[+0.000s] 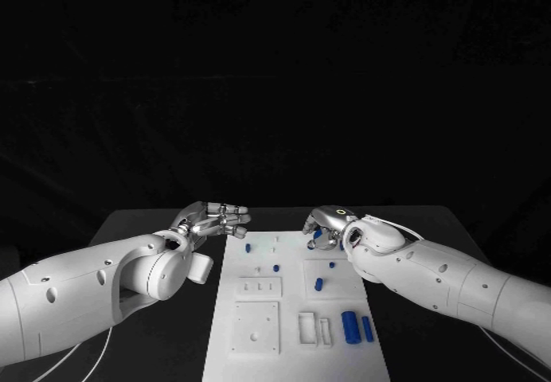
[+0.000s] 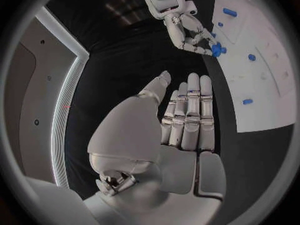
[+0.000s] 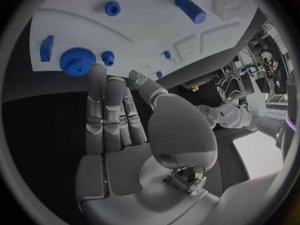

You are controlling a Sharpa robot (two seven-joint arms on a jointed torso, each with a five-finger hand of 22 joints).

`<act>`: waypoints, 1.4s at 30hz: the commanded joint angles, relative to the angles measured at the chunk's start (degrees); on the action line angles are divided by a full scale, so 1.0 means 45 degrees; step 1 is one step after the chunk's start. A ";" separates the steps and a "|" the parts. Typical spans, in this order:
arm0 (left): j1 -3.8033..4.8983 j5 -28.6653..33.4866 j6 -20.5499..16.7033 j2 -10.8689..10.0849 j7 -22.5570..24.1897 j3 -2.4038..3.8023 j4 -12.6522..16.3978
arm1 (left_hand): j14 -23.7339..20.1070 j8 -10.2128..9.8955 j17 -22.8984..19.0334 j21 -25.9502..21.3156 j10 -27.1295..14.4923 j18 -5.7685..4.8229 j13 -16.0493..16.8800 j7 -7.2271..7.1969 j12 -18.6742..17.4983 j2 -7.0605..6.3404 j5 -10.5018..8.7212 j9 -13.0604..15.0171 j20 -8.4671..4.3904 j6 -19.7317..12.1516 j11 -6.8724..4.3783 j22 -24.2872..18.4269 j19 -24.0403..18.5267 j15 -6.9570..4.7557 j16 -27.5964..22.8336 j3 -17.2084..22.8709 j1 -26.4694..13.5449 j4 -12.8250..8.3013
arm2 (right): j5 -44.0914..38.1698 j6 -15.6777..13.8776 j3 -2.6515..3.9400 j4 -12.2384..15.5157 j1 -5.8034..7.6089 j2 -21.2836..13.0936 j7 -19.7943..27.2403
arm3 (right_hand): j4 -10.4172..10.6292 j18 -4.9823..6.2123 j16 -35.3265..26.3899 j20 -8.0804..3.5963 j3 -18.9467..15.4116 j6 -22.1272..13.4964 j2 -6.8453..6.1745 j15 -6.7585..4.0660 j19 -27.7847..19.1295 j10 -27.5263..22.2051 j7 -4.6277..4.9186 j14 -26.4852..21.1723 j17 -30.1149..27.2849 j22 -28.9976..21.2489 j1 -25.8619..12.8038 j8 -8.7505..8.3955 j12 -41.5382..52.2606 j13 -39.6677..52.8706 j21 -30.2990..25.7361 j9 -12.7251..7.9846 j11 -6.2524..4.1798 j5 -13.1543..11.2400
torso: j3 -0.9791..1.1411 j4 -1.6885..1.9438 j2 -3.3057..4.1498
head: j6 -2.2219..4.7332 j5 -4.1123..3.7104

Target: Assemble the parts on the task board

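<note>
Parts are seen scattered over the board [image 1: 293, 334], which lies flat on the table [image 1: 431, 231] between the two hands. The left hand [image 1: 213, 219] is held just beside the board's far left corner, off its edge; in the left wrist view its fingers [image 2: 190, 110] are stretched out side by side with nothing between them. The right hand [image 1: 330, 225] is poised over the board's far right corner. In the left wrist view a small blue piece [image 2: 216, 50] is seen at this hand's fingertips, apparently pinched, though the grip cannot be told for certain; in the right wrist view the fingers [image 3: 103, 105] are laid out straight and close together, with a gear [image 3: 77, 61] just beyond their tips and a small knob [image 3: 107, 57] beside it. Nearer the robot than the right hand, a cylinder [image 1: 349, 327] and a slimmer bar [image 1: 368, 329] are set side by side on the board, with a peg [image 1: 319, 282] between them and the hand. Two more pegs [image 1: 248, 247] are found beside the left hand, on the board.
</note>
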 commanded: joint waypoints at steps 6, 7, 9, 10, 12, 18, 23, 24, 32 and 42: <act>0.0025 -0.0179 0.0193 -0.0070 0.0081 0.0018 0.0134 | -0.0092 0.0057 -0.0025 -0.0004 -0.0198 0.0089 0.0021 0.0078 -0.0030 -0.0015 0.0025 0.0014 0.0055 -0.0010 0.0013 -0.0071 -0.0010 0.0027 0.0073 -0.0034 -0.0157 -0.0109 | -0.1176 0.0343 -0.0041 -0.0029 -0.0068 -0.0019 -0.0761 | 0.0061 0.0214 0.0292 0.0022 0.0339 -0.0052 -0.0265 0.0045 0.0115 -0.0208 -0.0092 -0.0138 -0.0414 0.0718 0.0082 0.0050 0.0062 0.0020 -0.0405 0.0011 0.0001 -0.0144 | 0.0068 0.0023 0.0282 | 0.0010 -0.0063; 0.0026 -0.0181 0.0199 -0.0077 0.0076 0.0019 0.0139 | -0.0091 0.0056 -0.0027 -0.0006 -0.0213 0.0091 0.0020 0.0079 -0.0032 -0.0016 0.0028 0.0013 0.0056 -0.0013 0.0018 -0.0078 -0.0006 0.0028 0.0075 -0.0038 -0.0160 -0.0114 | -0.1251 0.0301 -0.0045 -0.0028 -0.0074 -0.0024 -0.0823 | 0.0074 0.0218 0.0319 0.0029 0.0384 -0.0046 -0.0309 0.0055 0.0158 -0.0187 -0.0075 -0.0132 -0.0444 0.0832 0.0095 0.0042 0.0053 0.0015 -0.0448 0.0010 0.0018 -0.0146 | 0.0071 0.0022 0.0293 | 0.0019 -0.0062; 0.0026 -0.0183 0.0214 -0.0086 0.0065 0.0019 0.0144 | -0.0091 0.0055 -0.0028 -0.0008 -0.0225 0.0092 0.0020 0.0081 -0.0034 -0.0017 0.0030 0.0013 0.0056 -0.0016 0.0021 -0.0082 -0.0003 0.0029 0.0076 -0.0040 -0.0163 -0.0117 | -0.1353 0.0219 -0.0048 -0.0022 -0.0080 -0.0035 -0.0919 | 0.0096 0.0221 0.0355 0.0033 0.0484 -0.0051 -0.0352 0.0057 0.0185 -0.0198 -0.0077 -0.0138 -0.0480 0.0997 0.0100 0.0042 0.0055 0.0016 -0.0541 0.0009 0.0020 -0.0173 | 0.0077 0.0025 0.0311 | 0.0029 -0.0060; 0.0026 -0.0184 0.0224 -0.0092 0.0058 0.0019 0.0147 | -0.0091 0.0055 -0.0028 -0.0008 -0.0225 0.0092 0.0020 0.0081 -0.0034 -0.0017 0.0030 0.0013 0.0056 -0.0016 0.0021 -0.0082 -0.0003 0.0029 0.0076 -0.0040 -0.0163 -0.0117 | -0.1410 0.0168 -0.0050 -0.0017 -0.0083 -0.0042 -0.0975 | 0.0097 0.0219 0.0360 0.0035 0.0490 -0.0056 -0.0356 0.0058 0.0189 -0.0201 -0.0078 -0.0135 -0.0482 0.1013 0.0105 0.0045 0.0055 0.0016 -0.0548 0.0008 0.0017 -0.0179 | 0.0082 0.0033 0.0326 | 0.0041 -0.0073; 0.0026 -0.0187 0.0243 -0.0102 0.0046 0.0019 0.0149 | -0.0091 0.0057 -0.0031 -0.0012 -0.0253 0.0094 0.0019 0.0085 -0.0034 -0.0015 0.0024 0.0014 0.0060 -0.0017 0.0030 -0.0094 0.0003 0.0032 0.0077 -0.0046 -0.0171 -0.0122 | -0.1524 0.0078 -0.0052 -0.0004 -0.0088 -0.0048 -0.1077 | 0.0118 0.0225 0.0391 0.0038 0.0613 -0.0035 -0.0397 0.0063 0.0227 -0.0194 -0.0072 -0.0143 -0.0514 0.1207 0.0124 0.0041 0.0055 0.0016 -0.0670 0.0010 0.0026 -0.0248 | 0.0085 0.0039 0.0365 | 0.0073 -0.0079; 0.0026 -0.0194 0.0293 -0.0117 0.0013 0.0020 0.0143 | -0.0090 0.0052 -0.0038 -0.0024 -0.0284 0.0100 0.0021 0.0079 -0.0030 -0.0015 0.0017 0.0011 0.0067 -0.0067 0.0035 -0.0125 0.0019 0.0035 0.0081 -0.0068 -0.0179 -0.0142 | -0.1761 -0.0101 -0.0055 0.0013 -0.0093 -0.0027 -0.1288 | 0.0185 0.0198 0.0483 0.0033 0.0917 0.0036 -0.0482 0.0068 0.0441 -0.0135 -0.0056 -0.0160 -0.0568 0.1613 0.0110 0.0042 0.0053 0.0015 -0.0937 0.0010 0.0036 -0.0356 | 0.0104 0.0038 0.0459 | 0.0130 -0.0052; 0.0027 -0.0200 0.0341 -0.0116 -0.0016 0.0020 0.0140 | -0.0090 0.0052 -0.0038 -0.0024 -0.0284 0.0100 0.0021 0.0079 -0.0030 -0.0015 0.0017 0.0011 0.0067 -0.0067 0.0035 -0.0125 0.0019 0.0035 0.0081 -0.0068 -0.0179 -0.0142 | -0.1872 -0.0208 -0.0056 0.0000 -0.0095 -0.0007 -0.1406 | 0.0221 0.0204 0.0529 0.0030 0.1249 0.0070 -0.0546 0.0070 0.0500 -0.0090 -0.0047 -0.0170 -0.0602 0.1914 0.0117 0.0043 0.0053 0.0014 -0.1111 0.0012 0.0042 -0.0494 | 0.0115 0.0044 0.0521 | 0.0177 -0.0059; 0.0027 -0.0202 0.0348 -0.0117 -0.0020 0.0020 0.0140 | -0.0090 0.0052 -0.0038 -0.0024 -0.0284 0.0100 0.0021 0.0079 -0.0030 -0.0015 0.0017 0.0011 0.0067 -0.0067 0.0035 -0.0125 0.0019 0.0035 0.0081 -0.0068 -0.0179 -0.0142 | -0.1883 -0.0216 -0.0056 -0.0008 -0.0095 -0.0001 -0.1415 | 0.0245 0.0209 0.0543 0.0034 0.1310 0.0092 -0.0564 0.0069 0.0512 -0.0071 -0.0050 -0.0172 -0.0605 0.1985 0.0102 0.0040 0.0053 0.0014 -0.1158 0.0011 0.0042 -0.0532 | 0.0115 0.0038 0.0539 | 0.0189 -0.0060; 0.0031 -0.0215 0.0396 -0.0104 -0.0049 0.0021 0.0141 | -0.0088 0.0058 -0.0046 -0.0036 -0.0311 0.0103 0.0021 0.0087 -0.0031 0.0009 0.0021 0.0014 0.0069 -0.0064 0.0043 -0.0160 0.0034 0.0036 0.0087 -0.0088 -0.0189 -0.0155 | -0.1911 -0.0227 -0.0056 -0.0098 -0.0098 0.0114 -0.1409 | 0.0374 0.0199 0.0575 0.0029 0.1565 0.0153 -0.0571 0.0064 0.0585 0.0008 -0.0059 -0.0178 -0.0632 0.2357 0.0076 0.0042 0.0052 0.0013 -0.1413 0.0012 0.0030 -0.0637 | 0.0127 0.0033 0.0650 | 0.0222 -0.0061; 0.0040 -0.0217 0.0425 -0.0094 -0.0076 0.0021 0.0106 | -0.0083 0.0058 -0.0050 -0.0041 -0.0313 0.0106 0.0021 0.0094 -0.0029 0.0036 0.0030 0.0014 0.0068 -0.0064 0.0043 -0.0194 0.0051 0.0035 0.0094 -0.0105 -0.0205 -0.0158 | -0.1882 -0.0218 -0.0056 -0.0131 -0.0099 0.0155 -0.1360 | 0.0635 0.0160 0.0581 0.0027 0.2085 0.0326 -0.0490 0.0067 0.0669 0.0257 -0.0034 -0.0188 -0.0646 0.2741 -0.0051 0.0045 0.0052 0.0012 -0.1712 0.0014 0.0033 -0.0973 | 0.0129 0.0017 0.0744 | 0.0246 -0.0057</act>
